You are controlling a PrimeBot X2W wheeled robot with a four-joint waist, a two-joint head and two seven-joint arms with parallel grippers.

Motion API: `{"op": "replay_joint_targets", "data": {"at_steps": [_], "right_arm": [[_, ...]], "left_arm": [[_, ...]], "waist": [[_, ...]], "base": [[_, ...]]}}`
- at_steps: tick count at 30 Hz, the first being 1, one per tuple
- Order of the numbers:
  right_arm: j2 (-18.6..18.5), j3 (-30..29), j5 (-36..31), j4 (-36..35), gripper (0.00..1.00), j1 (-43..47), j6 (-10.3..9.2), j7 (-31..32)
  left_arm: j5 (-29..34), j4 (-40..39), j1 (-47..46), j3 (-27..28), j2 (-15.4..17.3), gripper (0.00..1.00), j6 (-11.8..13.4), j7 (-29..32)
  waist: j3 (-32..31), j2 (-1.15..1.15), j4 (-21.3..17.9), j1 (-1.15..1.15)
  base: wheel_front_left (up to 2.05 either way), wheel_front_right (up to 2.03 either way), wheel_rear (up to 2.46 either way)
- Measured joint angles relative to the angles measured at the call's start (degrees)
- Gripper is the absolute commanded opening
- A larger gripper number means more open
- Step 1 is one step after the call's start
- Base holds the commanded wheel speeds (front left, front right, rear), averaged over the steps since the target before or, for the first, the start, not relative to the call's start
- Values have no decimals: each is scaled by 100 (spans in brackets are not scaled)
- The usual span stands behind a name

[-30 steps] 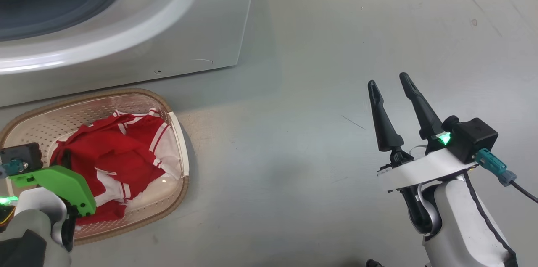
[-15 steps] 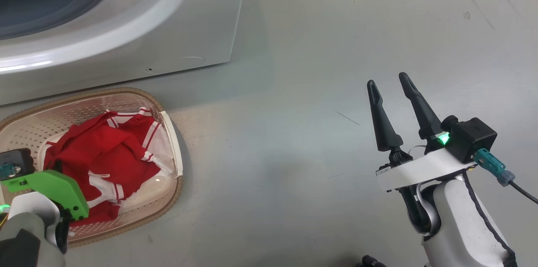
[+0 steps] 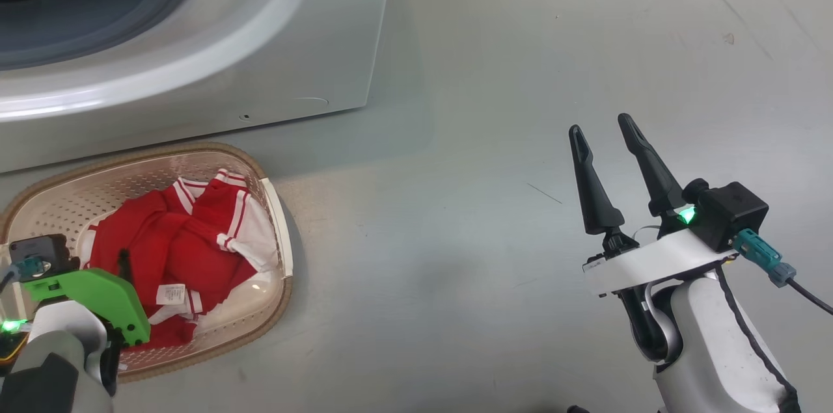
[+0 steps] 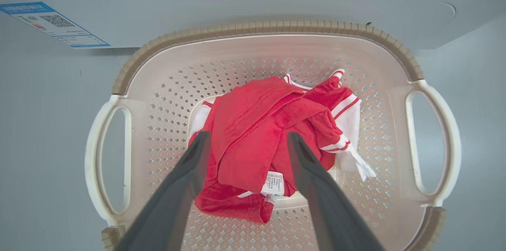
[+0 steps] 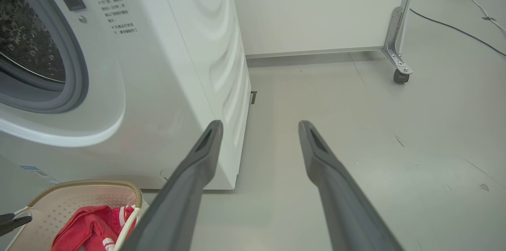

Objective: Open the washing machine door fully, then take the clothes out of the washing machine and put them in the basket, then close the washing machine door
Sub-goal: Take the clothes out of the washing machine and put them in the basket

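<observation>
Left gripper [image 4: 248, 135]: fingers are standing spread over the clothes [image 4: 253, 120], gripping nothing.
Clothes: are lying bunched in the middle of the basket [image 4: 276, 27].
Basket: is sitting on the floor [image 3: 455, 205], at 6 o'clock of the washing machine [image 3: 260, 42].
Right gripper [image 3: 600, 125]: is hovering at 3 o'clock of the basket, well apart, fingers spread, empty.

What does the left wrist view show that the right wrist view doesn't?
Left wrist: most of the basket from above with both handles, the clothes with their white label, and the left gripper, jaws open over the clothes.
Right wrist: the washer with its drum, gasket and side panel, a castor, a floor cable, and the right gripper, jaws open over the floor.
Both: the basket, the red clothes in it, and the washer's white front.
</observation>
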Motion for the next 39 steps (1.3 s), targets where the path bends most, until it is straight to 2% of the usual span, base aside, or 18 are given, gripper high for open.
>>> {"op": "replay_joint_targets", "data": {"at_steps": [8,17,25,34,39], "right_arm": [[0,-53,4,32,100,-5,0,0],[-1,-127,51,136,100,2,0,0],[-2,-293,55,219,100,142,0,0],[-1,-385,54,255,100,343,0,0],[-3,-360,65,152,100,446,0,0]], "left_arm": [[2,75,-3,-59,-57,100,-48,-358],[235,-25,-3,-382,-209,100,-209,-1081],[385,-288,-14,-666,-377,100,-348,-1206],[360,-864,-13,-759,-556,100,-419,-1265],[315,-1615,26,-754,-603,100,-456,-1271]], "waist": [[-217,0,59,0],[-645,0,178,0],[-1071,0,383,0],[-1552,0,679,0],[-1823,0,830,0]], "base": [[0,0,0],[0,0,0],[0,0,0],[0,0,0],[0,0,0]]}}
